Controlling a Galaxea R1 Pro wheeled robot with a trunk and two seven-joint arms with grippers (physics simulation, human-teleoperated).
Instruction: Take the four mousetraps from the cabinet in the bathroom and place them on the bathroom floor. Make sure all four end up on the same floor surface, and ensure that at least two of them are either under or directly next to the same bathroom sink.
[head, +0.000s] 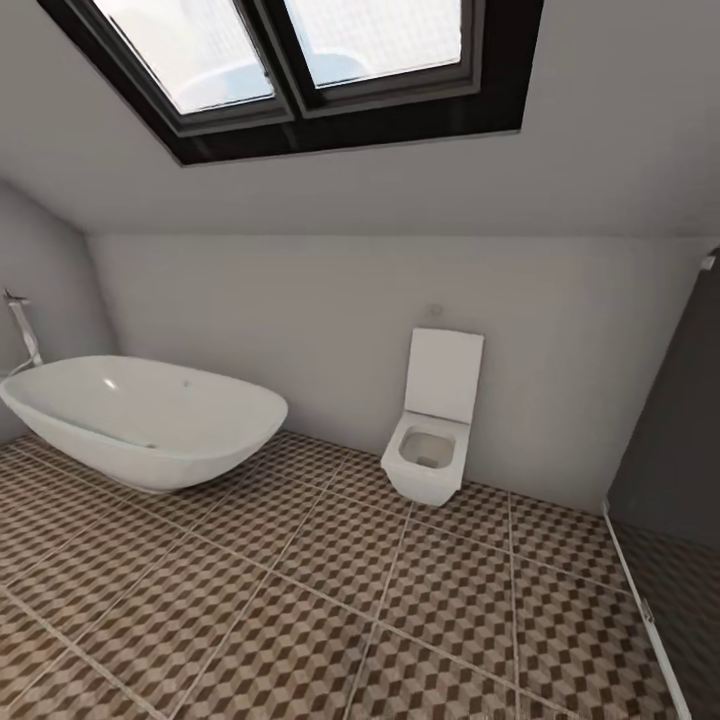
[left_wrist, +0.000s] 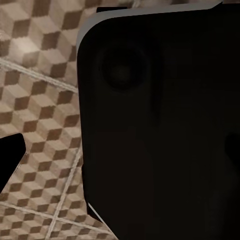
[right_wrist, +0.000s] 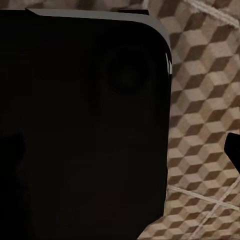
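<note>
Bathroom floor (head: 330, 600) lies beneath both arms; white bathtub (head: 140, 420) stands on it.

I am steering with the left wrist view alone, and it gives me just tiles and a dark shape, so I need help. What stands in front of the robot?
Observer: In the head view, a white bathtub stands on the bathroom floor at the left.
Operator: And more to the right?
Observer: A white toilet, its lid up, is against the far wall.
Operator: What does the right wrist camera give?
Observer: The same cube-pattern tiles beside a large dark body.
</note>
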